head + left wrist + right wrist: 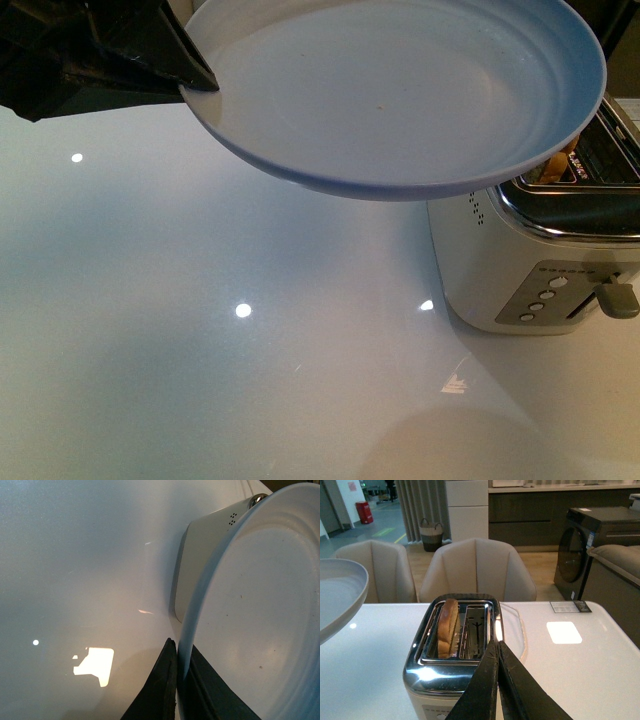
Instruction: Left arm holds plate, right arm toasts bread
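Above the white table (200,350), the left gripper (198,78) clamps the rim of the plate (400,90), which hangs in air beside the toaster (500,270). The bread (448,627) stands in the slot nearer the plate. The right gripper (497,647) has its jaws pressed together near the toaster.

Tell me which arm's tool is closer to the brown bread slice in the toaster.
Right. The right tool, shut, hovers at the chrome-topped toaster, beside the brown bread slice; the left tool clamps the rim of the pale blue round plate, farther off.
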